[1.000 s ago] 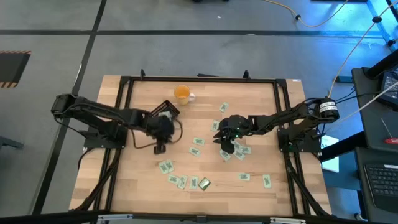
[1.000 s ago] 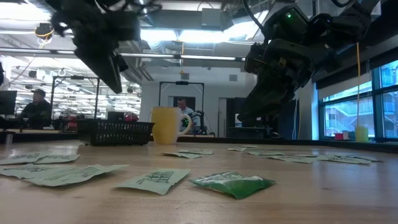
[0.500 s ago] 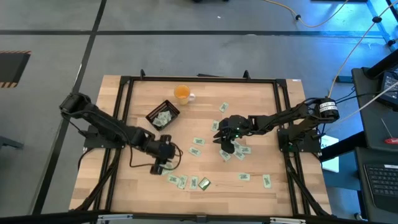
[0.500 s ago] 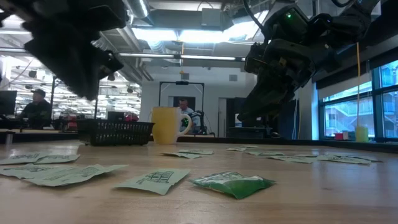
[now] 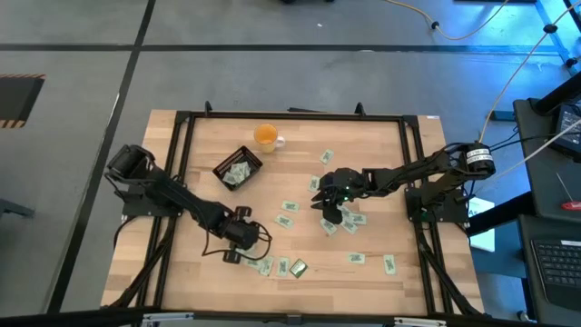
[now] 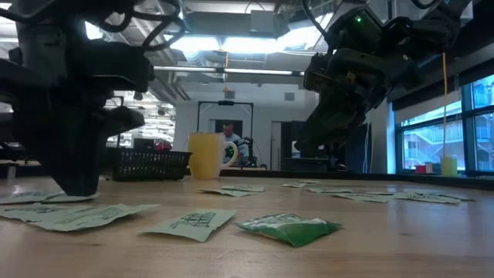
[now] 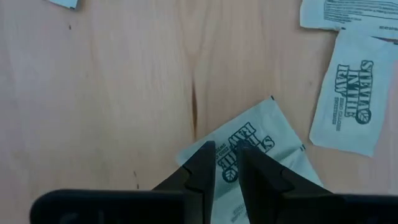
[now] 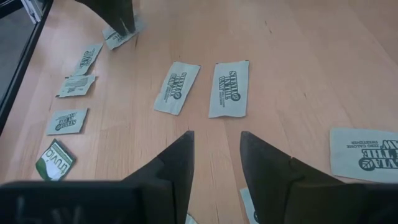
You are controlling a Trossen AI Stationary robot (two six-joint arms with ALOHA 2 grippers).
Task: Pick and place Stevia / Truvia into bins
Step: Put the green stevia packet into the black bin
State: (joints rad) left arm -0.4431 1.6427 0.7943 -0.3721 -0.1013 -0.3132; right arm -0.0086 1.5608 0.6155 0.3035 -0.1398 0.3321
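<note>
Sachet (image 7: 261,149) under left fingers (image 7: 200,168) lies diagonally.

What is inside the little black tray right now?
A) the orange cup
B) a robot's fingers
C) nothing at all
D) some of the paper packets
D: from above, a few pale packets lie inside the black tray, while the orange cup stands beside it and both arms are away from it.

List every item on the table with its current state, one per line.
Left hand: fingers narrowly apart, down over a Stevia sachet.
Right hand: open, empty, above the table.
Black tray: holds sachets.
Orange cup: upright.
Loose sachets: flat, scattered.
Green Truvia sachet: puffed, lying flat.
</note>
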